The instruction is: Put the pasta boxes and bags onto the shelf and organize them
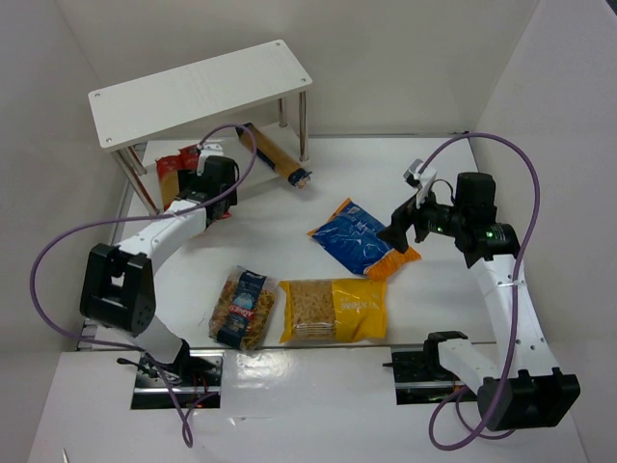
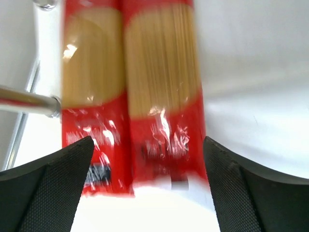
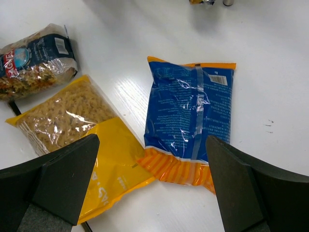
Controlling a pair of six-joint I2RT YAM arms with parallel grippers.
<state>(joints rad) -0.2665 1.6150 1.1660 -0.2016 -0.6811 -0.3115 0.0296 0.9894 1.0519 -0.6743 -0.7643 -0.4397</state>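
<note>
The white shelf (image 1: 202, 92) stands at the back left. Two red-and-clear spaghetti packets (image 2: 164, 96) lie side by side under its top board, beside a metal leg (image 2: 26, 100). My left gripper (image 2: 147, 145) is open just short of their near ends, gripping nothing. The tan box (image 1: 280, 159) lies slanted under the shelf's right side. My right gripper (image 3: 152, 145) hangs open above the orange end of the blue-orange bag (image 3: 190, 111). The yellow bag (image 3: 72, 121) and the clear bag with blue label (image 3: 34, 58) lie flat on the table (image 1: 453, 309) nearer the front.
White walls (image 1: 540, 96) close in the table on the left, back and right. Thin metal shelf legs (image 1: 303, 125) stand around the lower tier. Purple cables (image 1: 525, 183) loop above both arms.
</note>
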